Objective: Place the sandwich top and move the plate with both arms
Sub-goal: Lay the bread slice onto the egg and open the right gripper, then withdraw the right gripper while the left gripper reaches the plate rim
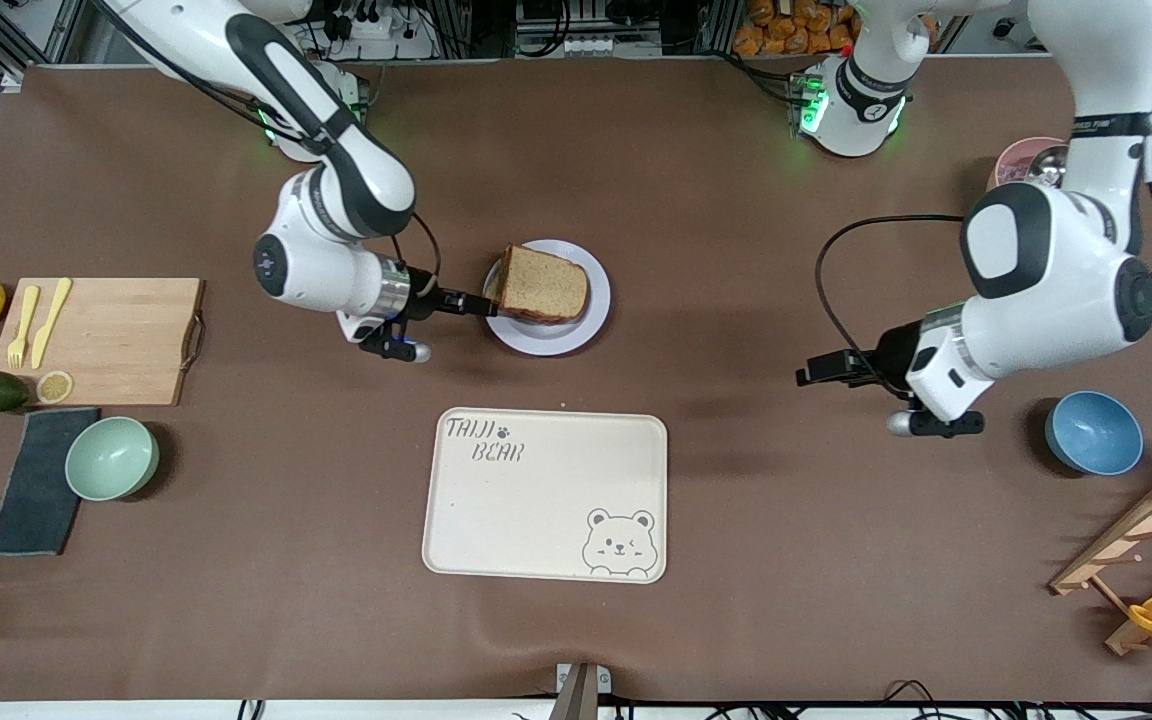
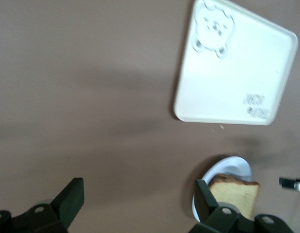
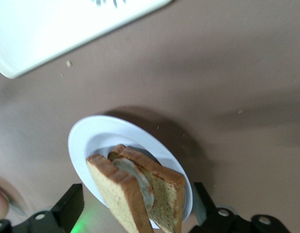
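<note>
The right claw (image 1: 489, 304) stands wide open at the plate's (image 1: 591, 320) edge, gripping nothing. The bread (image 1: 543, 284) lies atop the sandwich on the plate. The left claw (image 1: 804, 377), open and empty, hovers over bare tabletop (image 1: 736, 200). The tray (image 1: 546, 495) lies nearer the camera.

Sandwich top (image 1: 544, 283): plain brown wholemeal slice w/ darker crust, sits on a lower slice w/ pale filling between, edges not quite lined up. In right wrist view the stack (image 3: 140, 194) looks tilted, one side raised. Plate (image 1: 591, 315): round, flat, pale lavender-white, under the sandwich, on table mid-way btwn arm bases, farther from front camera than the cream tray.
</note>
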Robot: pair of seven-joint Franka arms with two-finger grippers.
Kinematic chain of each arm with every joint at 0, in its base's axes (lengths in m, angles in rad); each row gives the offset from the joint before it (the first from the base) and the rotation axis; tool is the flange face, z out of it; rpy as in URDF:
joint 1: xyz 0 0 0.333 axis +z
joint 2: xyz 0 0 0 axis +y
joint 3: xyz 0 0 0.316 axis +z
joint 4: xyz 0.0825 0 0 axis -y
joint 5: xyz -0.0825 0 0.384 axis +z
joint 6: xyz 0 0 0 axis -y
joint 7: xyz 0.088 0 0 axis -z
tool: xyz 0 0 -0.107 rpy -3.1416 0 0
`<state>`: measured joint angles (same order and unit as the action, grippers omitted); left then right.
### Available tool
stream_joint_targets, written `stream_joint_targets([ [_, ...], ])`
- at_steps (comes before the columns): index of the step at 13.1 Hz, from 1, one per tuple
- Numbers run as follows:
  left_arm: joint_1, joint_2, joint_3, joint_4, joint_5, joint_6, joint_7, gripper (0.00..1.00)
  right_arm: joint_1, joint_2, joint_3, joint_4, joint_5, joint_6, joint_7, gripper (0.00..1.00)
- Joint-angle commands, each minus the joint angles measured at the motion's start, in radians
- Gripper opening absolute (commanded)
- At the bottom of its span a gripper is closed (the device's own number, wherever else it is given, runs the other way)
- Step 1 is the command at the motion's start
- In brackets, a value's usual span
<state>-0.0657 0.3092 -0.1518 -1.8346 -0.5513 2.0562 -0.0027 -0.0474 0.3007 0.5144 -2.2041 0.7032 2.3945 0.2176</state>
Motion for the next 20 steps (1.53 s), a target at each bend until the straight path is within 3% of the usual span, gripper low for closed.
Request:
stream_joint_targets([
  [1,-0.005,0.074,-0.046,-0.018,-0.051,0.015,0.071,1.00,-0.003,-0.046,-0.115,0.061,-0.055,-0.127,0.003,1.00],
  [5,-0.016,0.112,-0.089,-0.080,-0.174,0.021,0.176,1.00,-0.006,-0.037,-0.316,0.237,-0.321,-0.368,-0.047,1.00],
  [11,-0.126,0.143,-0.100,-0.153,-0.239,0.157,0.202,1.00,-0.011,-0.031,-0.520,0.325,-0.421,-0.376,-0.354,1.00],
  [13,-0.126,0.133,-0.144,-0.213,-0.338,0.202,0.246,1.00,-0.012,-0.032,-0.556,0.409,-0.517,-0.444,-0.385,1.00],
  [17,-0.141,0.136,-0.170,-0.305,-0.537,0.294,0.467,1.00,-0.009,-0.041,-0.586,0.702,-0.597,-0.823,-0.386,1.00],
  [20,-0.210,0.160,-0.170,-0.324,-0.660,0.352,0.568,1.00,0.026,-0.092,-0.597,0.759,-0.671,-0.940,-0.386,1.00],
])
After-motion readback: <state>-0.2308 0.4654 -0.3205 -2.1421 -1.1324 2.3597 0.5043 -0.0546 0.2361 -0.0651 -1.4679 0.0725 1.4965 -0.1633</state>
